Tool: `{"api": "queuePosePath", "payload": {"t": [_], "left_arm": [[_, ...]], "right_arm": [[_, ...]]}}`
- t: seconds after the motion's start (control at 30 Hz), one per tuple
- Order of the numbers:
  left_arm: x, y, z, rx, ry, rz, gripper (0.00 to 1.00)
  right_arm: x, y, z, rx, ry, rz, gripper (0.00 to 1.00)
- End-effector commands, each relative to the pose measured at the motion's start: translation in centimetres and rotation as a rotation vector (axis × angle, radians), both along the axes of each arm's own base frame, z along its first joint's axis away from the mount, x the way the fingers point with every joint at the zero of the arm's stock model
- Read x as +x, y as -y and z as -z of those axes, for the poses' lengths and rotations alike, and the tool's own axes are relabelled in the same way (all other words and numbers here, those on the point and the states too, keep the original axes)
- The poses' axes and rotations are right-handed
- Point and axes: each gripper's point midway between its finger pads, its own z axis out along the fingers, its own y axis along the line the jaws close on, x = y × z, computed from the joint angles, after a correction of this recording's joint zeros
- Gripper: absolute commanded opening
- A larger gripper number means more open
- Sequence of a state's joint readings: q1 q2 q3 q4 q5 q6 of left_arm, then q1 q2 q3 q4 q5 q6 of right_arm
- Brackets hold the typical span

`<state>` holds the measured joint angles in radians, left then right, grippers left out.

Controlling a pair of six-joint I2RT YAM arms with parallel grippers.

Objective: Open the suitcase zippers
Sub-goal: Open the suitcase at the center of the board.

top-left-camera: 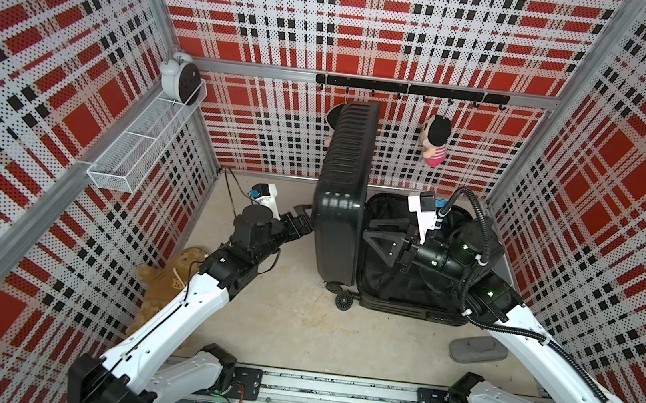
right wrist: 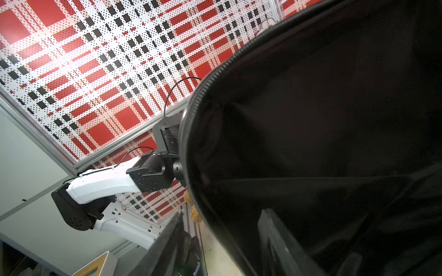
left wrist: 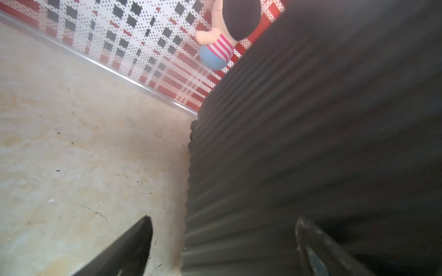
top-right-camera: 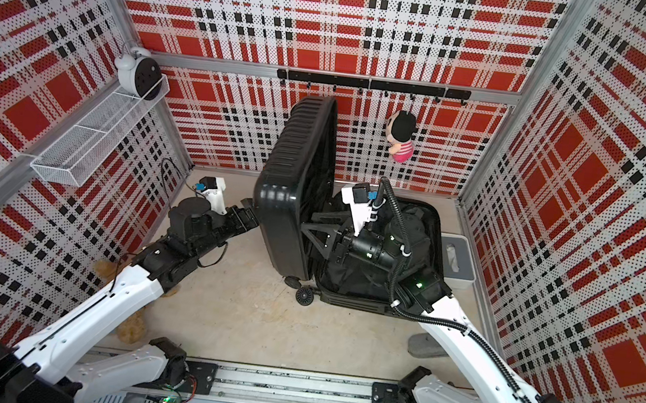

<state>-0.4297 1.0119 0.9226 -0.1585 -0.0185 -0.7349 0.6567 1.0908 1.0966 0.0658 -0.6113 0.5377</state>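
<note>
Rail fixed nearest camera. Grey pad laid beside right arm. Suitcase placed mid-floor, opened: lined half laid flat, ribbed half stood upright. Long axis run near-to-far, wheels pointed at camera. Zippers seen parted along rim. Left gripper spread wide at ribbed shell. Right gripper half-spread inside; grip cannot be told. Doll hung on back wall.
</note>
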Motion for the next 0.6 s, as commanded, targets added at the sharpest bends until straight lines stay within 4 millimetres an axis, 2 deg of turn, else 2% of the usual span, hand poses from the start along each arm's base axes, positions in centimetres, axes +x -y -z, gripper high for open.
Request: {"api": "queuePosePath", "payload": {"t": [0.0,0.1,0.27,0.5,0.53,0.57], "left_arm": [[-1.1,-1.1,-1.5,0.022,0.034,-0.024,0.96],[-1.6,-1.9,-2.4,0.02,0.059,-0.042,0.98],[-1.7,-4.3,-1.8,0.04,0.038,-0.112,0.99],[-1.5,-6.9,0.9,0.031,-0.01,-0.162,0.99],[-1.3,-8.3,1.2,0.031,-0.012,-0.202,0.99],[-1.3,-8.9,1.4,0.028,-0.016,-0.215,0.99]], "right_arm": [[-0.5,-1.1,-0.5,0.047,0.001,-0.06,0.55],[-0.2,-1.9,0.1,0.05,-0.016,-0.074,0.55],[0.6,-2.4,1.3,0.038,-0.056,-0.052,0.56],[1.5,-2.4,4.0,0.002,-0.118,-0.011,0.59],[1.7,-2.4,4.4,-0.003,-0.129,-0.006,0.59],[1.8,-2.4,4.9,-0.009,-0.139,0.001,0.59]]}}
